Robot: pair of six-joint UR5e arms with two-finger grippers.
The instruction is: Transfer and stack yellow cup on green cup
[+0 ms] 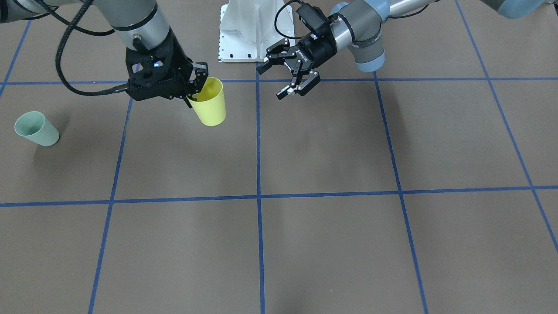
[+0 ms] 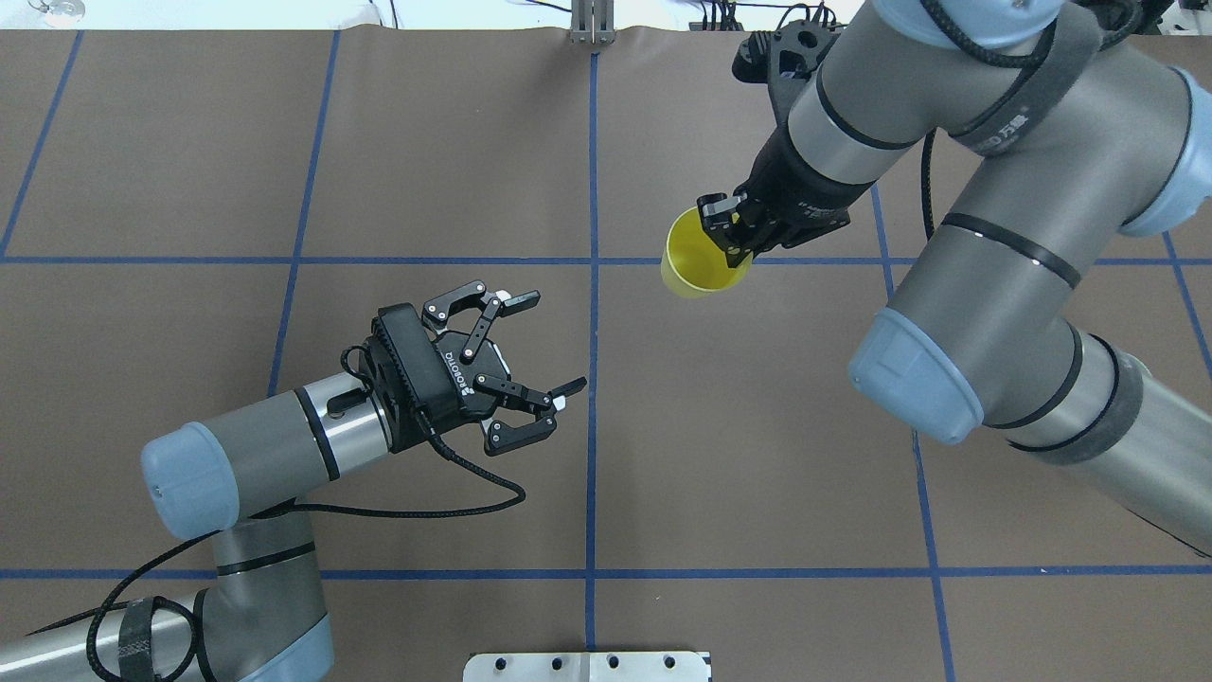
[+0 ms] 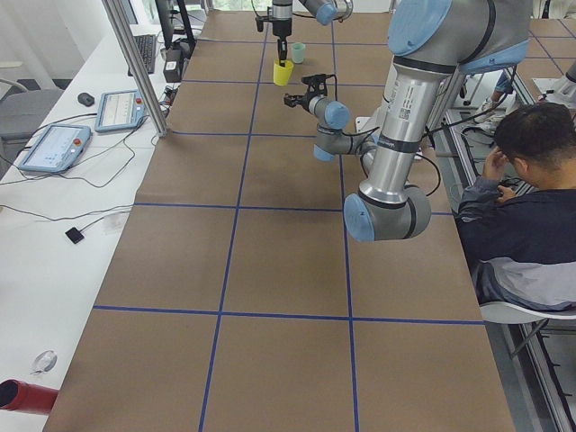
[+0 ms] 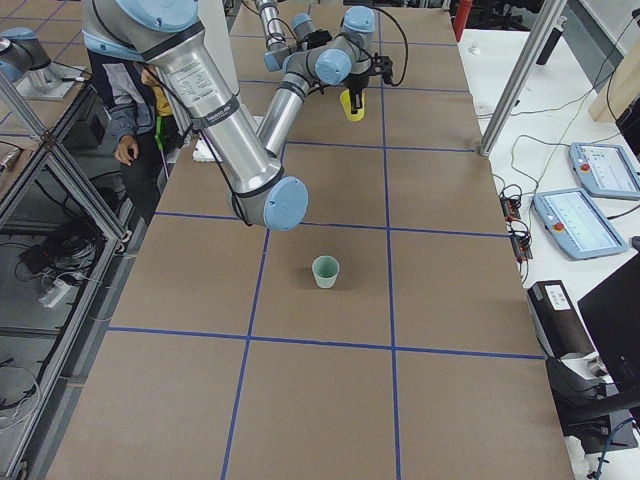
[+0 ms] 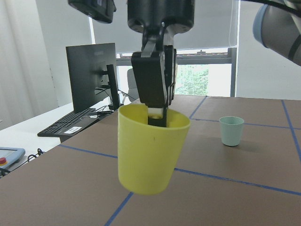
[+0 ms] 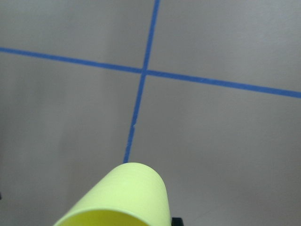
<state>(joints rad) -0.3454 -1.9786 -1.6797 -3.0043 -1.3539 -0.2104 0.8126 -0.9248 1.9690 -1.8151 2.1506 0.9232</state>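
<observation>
The yellow cup hangs upright above the table, held by its rim. My right gripper is shut on that rim, one finger inside the cup and one outside; this also shows in the overhead view. The cup fills the left wrist view and shows in the overhead view. The green cup stands upright on the table on my far right, well apart from the yellow cup; it also shows in the left wrist view. In the overhead view it is hidden. My left gripper is open and empty, pointing at the yellow cup.
The white base plate sits at the robot's side of the table. Blue tape lines cross the brown table. An operator sits beside the table. Tablets and a monitor lie on the side bench.
</observation>
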